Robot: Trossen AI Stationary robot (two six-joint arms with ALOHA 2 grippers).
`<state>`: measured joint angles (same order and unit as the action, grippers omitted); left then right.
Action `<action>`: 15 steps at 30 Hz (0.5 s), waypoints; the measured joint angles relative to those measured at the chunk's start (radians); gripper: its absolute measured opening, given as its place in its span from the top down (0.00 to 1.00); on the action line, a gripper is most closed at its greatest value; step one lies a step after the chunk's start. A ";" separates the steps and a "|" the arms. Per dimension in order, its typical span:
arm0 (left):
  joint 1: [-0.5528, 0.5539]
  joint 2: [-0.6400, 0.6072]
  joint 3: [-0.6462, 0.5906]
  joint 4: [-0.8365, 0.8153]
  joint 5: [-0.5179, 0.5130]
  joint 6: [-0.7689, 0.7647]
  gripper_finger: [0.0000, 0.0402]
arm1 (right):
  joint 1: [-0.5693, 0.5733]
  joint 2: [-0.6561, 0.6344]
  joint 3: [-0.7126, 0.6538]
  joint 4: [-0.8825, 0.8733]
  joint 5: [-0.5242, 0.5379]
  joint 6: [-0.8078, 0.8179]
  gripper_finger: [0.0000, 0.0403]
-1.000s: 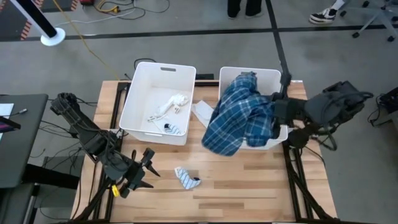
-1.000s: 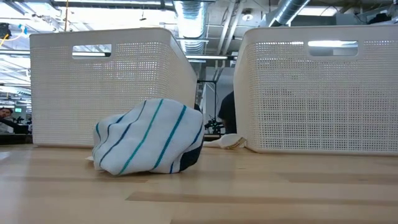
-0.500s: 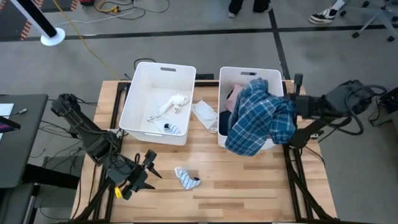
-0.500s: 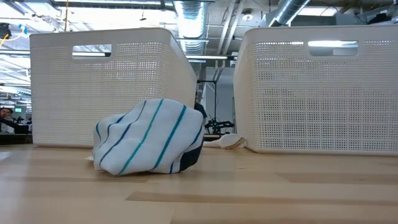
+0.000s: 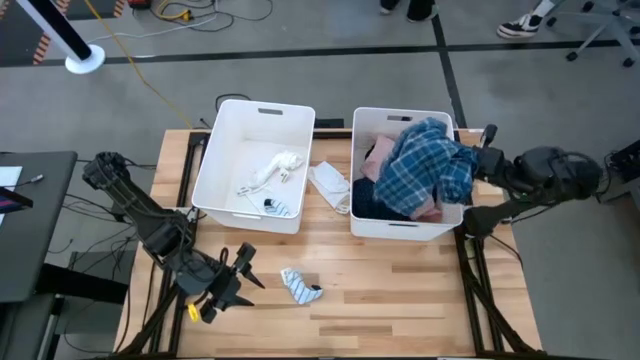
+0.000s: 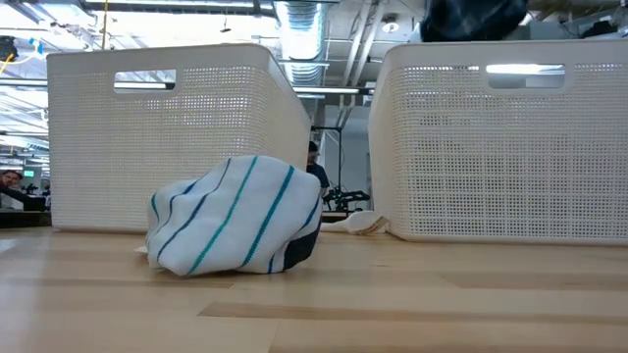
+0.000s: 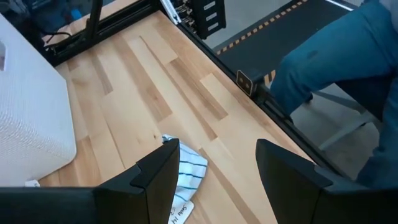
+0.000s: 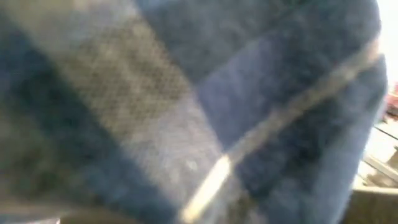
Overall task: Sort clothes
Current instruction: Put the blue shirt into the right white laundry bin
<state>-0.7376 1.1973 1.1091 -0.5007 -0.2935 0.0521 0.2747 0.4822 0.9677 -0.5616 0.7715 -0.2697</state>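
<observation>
The blue plaid garment (image 5: pixel 425 165) lies heaped in the right white tub (image 5: pixel 400 228) on top of pink (image 5: pixel 430 212) and black (image 5: pixel 368 195) clothes. My right gripper (image 5: pixel 478 160) is at that tub's right wall, shut on the plaid garment, which fills the right wrist view (image 8: pixel 186 106). A blue-white striped sock (image 5: pixel 298 285) lies on the table. My left gripper (image 5: pixel 250 271) hovers open just to its left; the sock (image 7: pixel 183 177) shows between its fingers. The left tub (image 5: pixel 215 150) holds a white sock (image 5: pixel 275 168) and a striped one (image 5: pixel 280 207). My right gripper holds the plaid garment by its right-hand edge (image 5: pixel 463 165), coming in level from the table's right side over the tub's right wall. The cloth covers the fingers, so the kind of hold does not show. The rest of the garment rests slack on the clothes in the tub.
A small white piece of cloth (image 5: pixel 330 185) lies on the table between the two tubs. In the low view the striped sock (image 6: pixel 235 230) sits in front of the left tub (image 6: pixel 167 137). Bare wood stretches along the table's near edge (image 5: pixel 400 310).
My right gripper has drawn back toward the table's right edge and sunk, still shut on the plaid garment. The garment, which hung in the air above the right tub, has been lowered and now lies inside the tub.
</observation>
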 joint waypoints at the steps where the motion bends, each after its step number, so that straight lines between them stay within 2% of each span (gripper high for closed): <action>1: 0.004 0.000 0.000 0.000 0.000 0.000 0.49 | -0.025 -0.016 -0.021 0.003 0.003 0.004 0.93; 7: 0.025 0.000 0.000 0.000 0.000 0.008 0.49 | -0.143 -0.064 -0.119 -0.007 -0.003 0.041 0.93; 15: 0.033 0.000 0.000 0.037 0.000 0.026 0.49 | -0.213 -0.046 -0.251 -0.007 -0.087 0.061 0.93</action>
<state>-0.7048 1.1973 1.1091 -0.4639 -0.2932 0.0784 0.0622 0.4363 0.7169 -0.5684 0.6842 -0.2087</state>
